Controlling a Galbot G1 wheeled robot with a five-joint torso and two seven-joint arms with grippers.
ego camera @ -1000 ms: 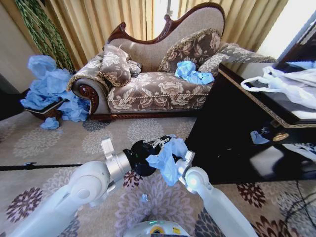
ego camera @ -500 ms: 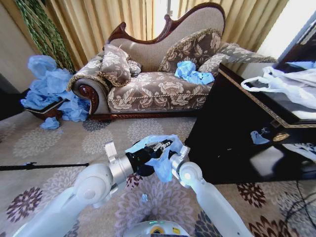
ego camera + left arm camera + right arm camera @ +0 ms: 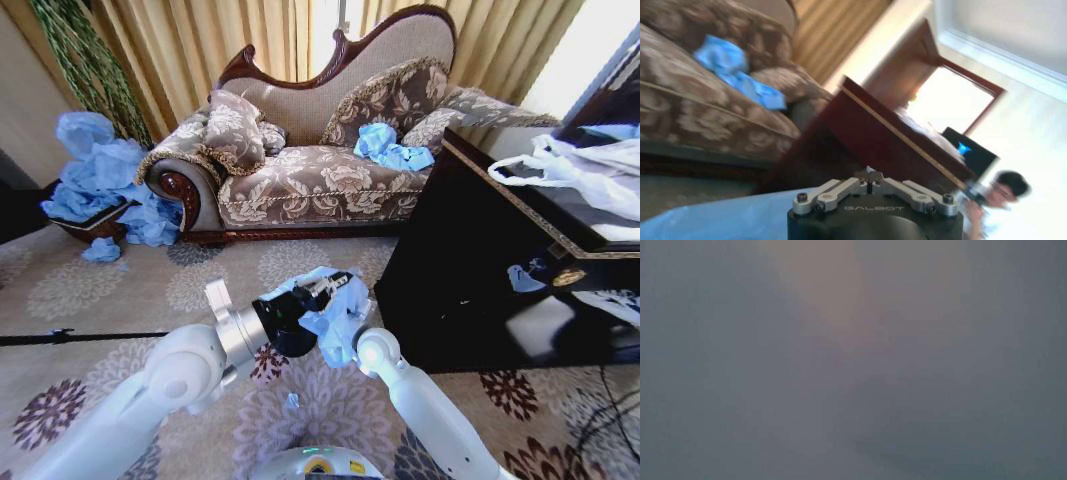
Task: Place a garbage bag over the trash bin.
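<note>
The light-blue garbage bag (image 3: 338,322) hangs crumpled in the air over the carpet, between my two arms. My left gripper (image 3: 325,288) lies against the bag's upper side with its fingers shut; in the left wrist view the left gripper (image 3: 870,176) has its tips pressed together, with no plastic visible between them, and a fold of the garbage bag (image 3: 720,220) spreads beside its body. My right arm (image 3: 375,352) reaches up from below, and its gripper is buried under the bag. Blue-grey plastic hazes over the right wrist view. The trash bin is partly in view below my left gripper.
A patterned sofa (image 3: 310,175) stands ahead with blue bags (image 3: 388,146) on its seat. A heap of blue bags (image 3: 100,175) lies at the left. A dark cabinet (image 3: 480,270) with white bags (image 3: 580,170) stands close on the right. A black cable (image 3: 80,337) crosses the carpet.
The bag, which hung to the right of my left gripper, is now bunched around it. My right arm has moved in closer beneath the bag, and its gripper is now covered.
</note>
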